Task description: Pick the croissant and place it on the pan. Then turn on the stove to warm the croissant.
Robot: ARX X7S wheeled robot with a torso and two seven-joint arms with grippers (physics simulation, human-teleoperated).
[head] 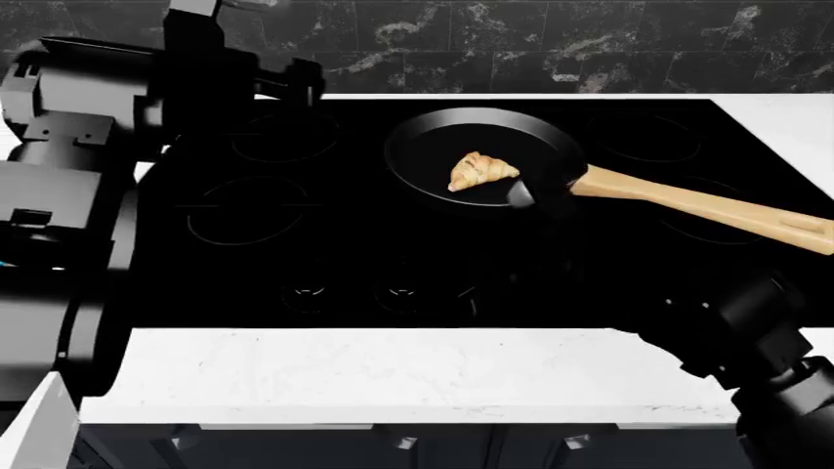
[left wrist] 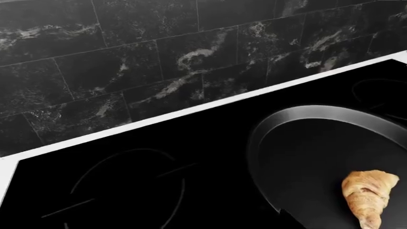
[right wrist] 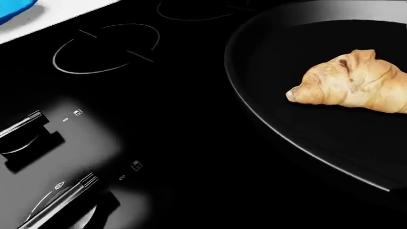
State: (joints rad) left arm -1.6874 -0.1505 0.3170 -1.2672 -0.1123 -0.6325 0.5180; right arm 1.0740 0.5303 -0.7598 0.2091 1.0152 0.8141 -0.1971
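The croissant lies inside the black pan, with nothing holding it. The pan stands on the glossy black stove, its wooden handle pointing right. In the right wrist view the croissant rests on the pan floor. The left wrist view shows the croissant in the pan on the stove. My right gripper hovers dark at the pan's near rim. My left gripper hangs over the stove's back left. Neither gripper's fingers show clearly.
Two control knobs sit on the stove near its front; in the head view they are faint. A blue plate's edge lies on the white counter. A dark marble tile wall backs the stove.
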